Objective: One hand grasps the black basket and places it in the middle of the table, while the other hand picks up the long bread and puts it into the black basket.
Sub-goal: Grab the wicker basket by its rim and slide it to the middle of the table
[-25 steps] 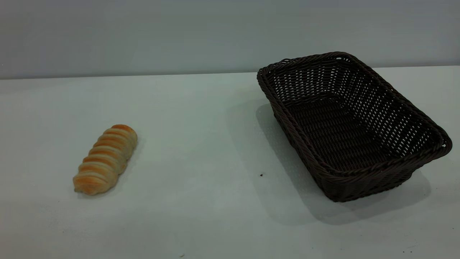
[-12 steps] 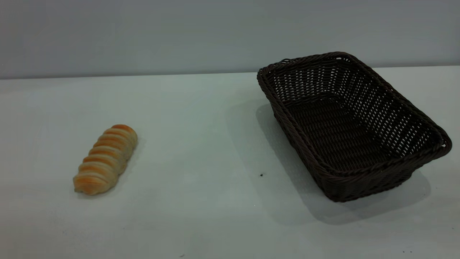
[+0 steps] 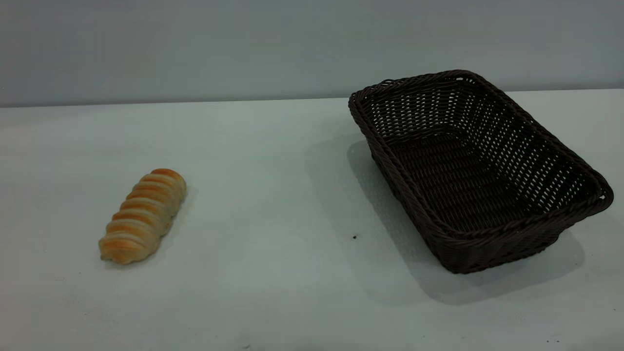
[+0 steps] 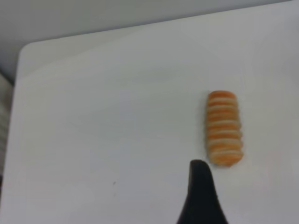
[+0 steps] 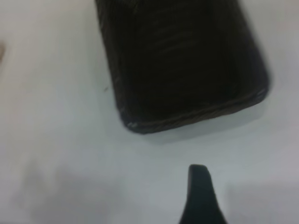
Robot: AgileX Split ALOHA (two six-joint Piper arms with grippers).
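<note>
My left gripper (image 4: 201, 196) hangs above the table (image 3: 273, 195), and only one dark fingertip (image 4: 200, 170) shows in its wrist view, so I cannot tell how wide it stands; it holds nothing that I can see. The long bread (image 4: 224, 128) lies flat just beyond that fingertip, apart from it. My right gripper (image 5: 200, 198) also shows a single fingertip (image 5: 198, 175), its opening likewise unclear. The black basket (image 5: 182, 60) sits ahead of it, near but not touching, blurred, seemingly empty, well apart from the bread.
</note>
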